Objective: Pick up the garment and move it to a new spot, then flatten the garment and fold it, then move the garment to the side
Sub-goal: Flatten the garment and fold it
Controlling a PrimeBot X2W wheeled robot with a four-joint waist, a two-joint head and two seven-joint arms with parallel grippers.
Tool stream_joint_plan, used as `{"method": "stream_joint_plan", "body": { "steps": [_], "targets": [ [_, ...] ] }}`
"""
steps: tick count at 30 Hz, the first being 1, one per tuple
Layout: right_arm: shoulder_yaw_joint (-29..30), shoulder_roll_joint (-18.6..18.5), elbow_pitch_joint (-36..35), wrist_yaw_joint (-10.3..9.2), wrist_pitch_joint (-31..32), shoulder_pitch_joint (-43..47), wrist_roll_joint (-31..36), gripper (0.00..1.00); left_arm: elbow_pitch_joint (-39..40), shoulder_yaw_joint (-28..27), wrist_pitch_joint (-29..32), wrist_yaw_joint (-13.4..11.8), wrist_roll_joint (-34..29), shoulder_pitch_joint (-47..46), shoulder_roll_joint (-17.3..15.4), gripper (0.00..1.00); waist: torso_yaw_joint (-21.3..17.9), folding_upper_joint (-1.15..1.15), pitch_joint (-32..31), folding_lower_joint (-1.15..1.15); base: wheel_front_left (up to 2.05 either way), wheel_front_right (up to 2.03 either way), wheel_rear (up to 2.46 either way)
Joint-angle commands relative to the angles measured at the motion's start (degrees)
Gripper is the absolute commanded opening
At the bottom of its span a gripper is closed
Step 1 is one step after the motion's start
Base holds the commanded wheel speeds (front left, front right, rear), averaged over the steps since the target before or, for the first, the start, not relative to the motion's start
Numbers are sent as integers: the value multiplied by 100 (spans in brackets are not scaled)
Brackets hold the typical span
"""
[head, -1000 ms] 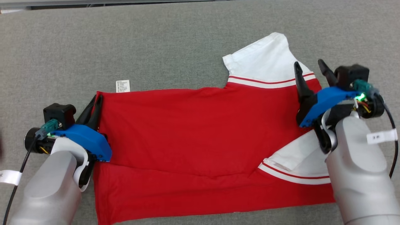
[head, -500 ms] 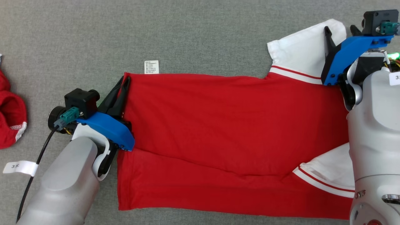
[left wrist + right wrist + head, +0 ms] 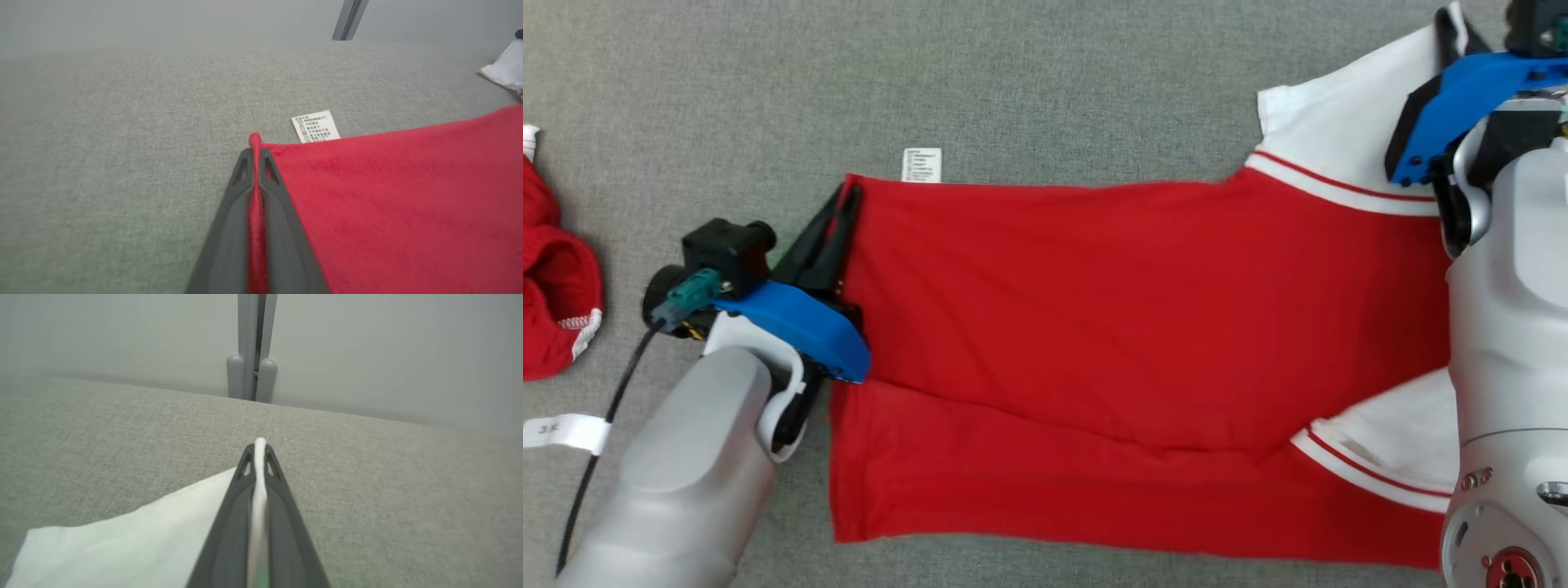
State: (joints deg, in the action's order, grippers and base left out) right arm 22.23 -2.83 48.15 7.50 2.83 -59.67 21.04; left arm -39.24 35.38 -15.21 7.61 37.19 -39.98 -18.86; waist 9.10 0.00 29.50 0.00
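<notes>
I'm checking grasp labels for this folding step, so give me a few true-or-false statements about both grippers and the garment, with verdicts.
1. The left gripper is shut on a corner of the red garment. True.
2. The right gripper hangs open above the white sleeve. False: it is shut on the sleeve's white fabric.
3. A white care label lies beside the corner the left gripper holds. True.
4. The garment is bunched in a heap. False: it lies spread out on the grey surface.
5. The other cloth at the head view's left edge is blue. False: it is red with white trim.
</notes>
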Motion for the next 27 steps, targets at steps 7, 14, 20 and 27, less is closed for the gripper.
{"method": "stream_joint_plan", "body": {
  "steps": [7,14,20,27],
  "targets": [
    [64,-22,33,-2,-1079,-161,-258,0,315,-676,9,-21,-540,91,-39,0,-198,0,-333,0,0,0,0],
    [-313,-24,372,-2,-1716,232,-1050,0,508,-1106,8,-21,-1112,504,38,0,-484,0,-779,0,0,0,0],
    [-996,-20,-36,-1,-1801,1280,-2032,0,523,-1403,8,-21,-1467,1151,148,0,-704,0,-1269,0,0,0,0],
    [-1693,-20,-1071,-1,-1803,3223,-3335,0,553,-1865,8,-21,-1775,2056,316,0,-889,0,-1801,0,0,0,0]
  ]
}}
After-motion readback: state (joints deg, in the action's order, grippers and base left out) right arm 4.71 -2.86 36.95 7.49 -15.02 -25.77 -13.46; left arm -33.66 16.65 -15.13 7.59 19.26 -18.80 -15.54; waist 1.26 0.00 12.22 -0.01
